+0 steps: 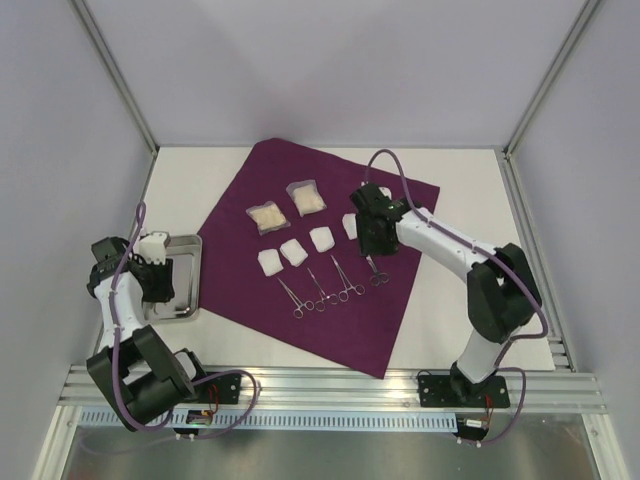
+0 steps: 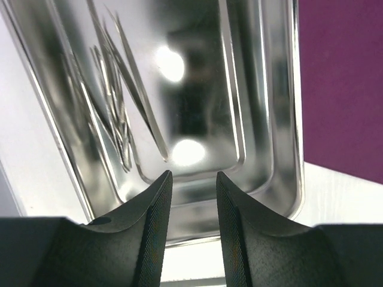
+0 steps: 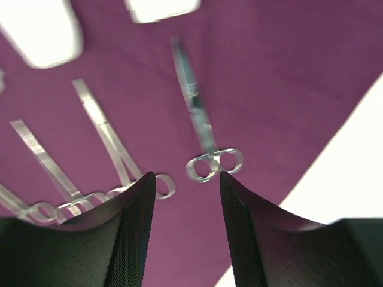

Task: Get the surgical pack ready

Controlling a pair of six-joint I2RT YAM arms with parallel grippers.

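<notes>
— Left gripper (image 2: 192, 176)?
— Angled down over the steel tray (image 2: 263, 119); jaws spread, nothing between them.
— Right gripper (image 3: 185, 176)?
— Above the forceps (image 3: 194, 101); jaws parted, empty. The surgical pack (image 1: 345, 335) lies spread flat beneath it.

The surgical pack (image 1: 352, 330) lies spread on the bench (image 1: 470, 170), with the tray (image 1: 186, 262) just left of it. On the pack, packets (image 1: 267, 218) lie behind a row of pads (image 1: 296, 252), and clamps (image 1: 345, 281) lie in front.
</notes>
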